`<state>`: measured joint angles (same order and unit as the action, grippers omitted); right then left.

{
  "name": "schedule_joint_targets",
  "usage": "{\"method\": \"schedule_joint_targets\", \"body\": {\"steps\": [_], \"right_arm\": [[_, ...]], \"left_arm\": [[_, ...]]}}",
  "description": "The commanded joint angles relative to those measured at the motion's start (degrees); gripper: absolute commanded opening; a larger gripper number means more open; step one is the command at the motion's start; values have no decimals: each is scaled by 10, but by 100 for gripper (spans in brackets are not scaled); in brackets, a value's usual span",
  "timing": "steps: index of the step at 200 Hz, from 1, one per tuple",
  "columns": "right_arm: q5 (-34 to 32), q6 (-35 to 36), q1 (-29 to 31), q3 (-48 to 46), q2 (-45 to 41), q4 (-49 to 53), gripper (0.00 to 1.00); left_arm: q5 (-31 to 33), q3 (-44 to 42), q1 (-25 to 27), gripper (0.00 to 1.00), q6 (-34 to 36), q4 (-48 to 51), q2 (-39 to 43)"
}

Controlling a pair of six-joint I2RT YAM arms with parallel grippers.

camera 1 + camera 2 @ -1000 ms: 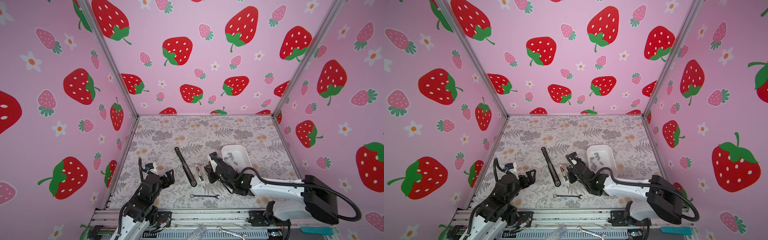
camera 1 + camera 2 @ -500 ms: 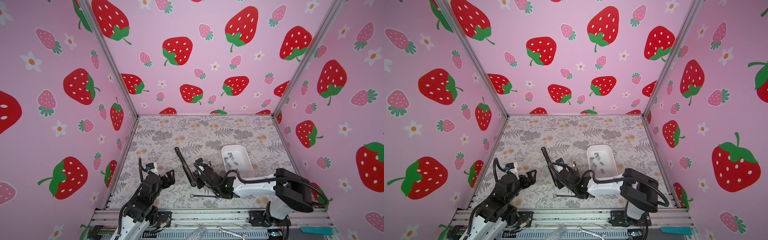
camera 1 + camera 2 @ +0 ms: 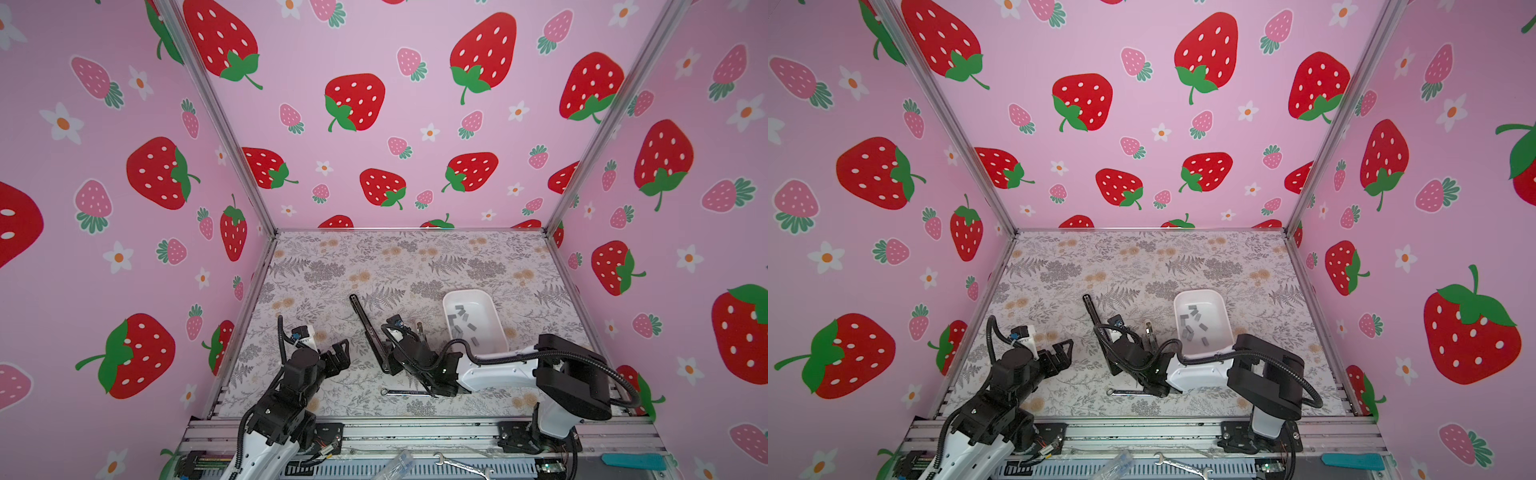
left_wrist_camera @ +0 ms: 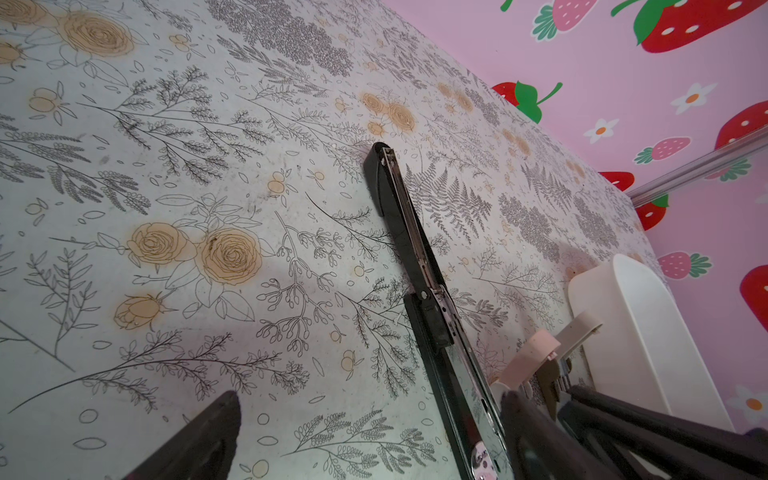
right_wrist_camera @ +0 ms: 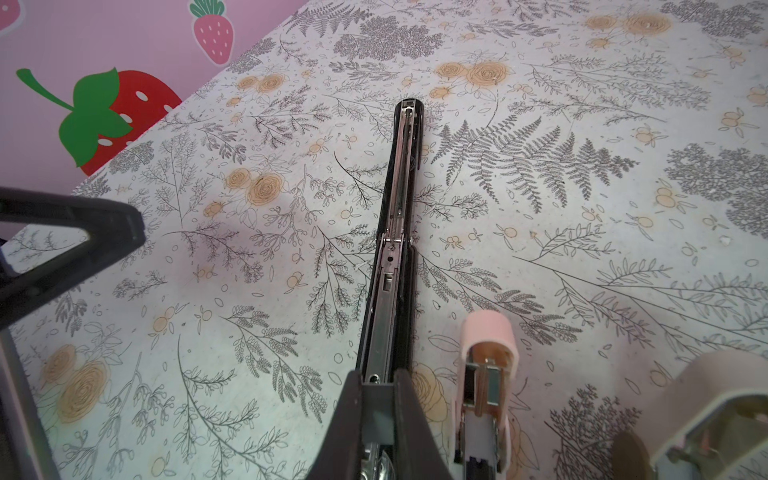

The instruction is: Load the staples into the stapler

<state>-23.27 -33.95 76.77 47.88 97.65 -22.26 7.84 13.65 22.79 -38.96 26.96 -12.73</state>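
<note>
Right claw [image 5: 377, 376] clamped on a grey staple strip over the near end of the opened black stapler [image 5: 397, 216]; I judge this brings the strip to its channel for loading. Other staples lie in the white tray [image 3: 494, 320], apart from the stapler. Left claw [image 3: 338, 355] spread, free to fetch 1 strip.

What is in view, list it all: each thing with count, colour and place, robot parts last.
Long black metal stapler: one, black, opened flat, mid-table.
Small mini staplers: two, one pink, one cream, opened, beside the black one.
White plastic tray: one, white, right of the staplers.
Flat grey staple strips: roughly seven, grey, loose in tray.
Silver wrench: one, silver, table's front edge.
Second silver wrench: one, silver, front rail.
Teal tool: one, teal, front rail.
Left gripper: one, black, open, left of stapler.
Right gripper: one, black, shut on grey staple strip at stapler's near end.
</note>
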Motion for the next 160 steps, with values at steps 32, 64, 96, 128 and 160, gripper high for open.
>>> {"method": "schedule_joint_targets", "body": {"steps": [32,64,96,128,160], "right_arm": [[-22,-20,5,14,14,-8,7],[-21,-26,5,13,17,-8,6],[-15,-32,5,13,21,-11,6],[-10,-32,11,16,28,-16,6],[-9,-36,14,20,37,-17,6]], "left_arm": [[-1,-4,2,99,2,-7,3],[-2,-3,1,99,2,-7,3],[-2,-3,1,99,2,-7,4],[-2,-3,1,99,1,-7,4],[-1,-3,2,99,1,-6,5]]}}
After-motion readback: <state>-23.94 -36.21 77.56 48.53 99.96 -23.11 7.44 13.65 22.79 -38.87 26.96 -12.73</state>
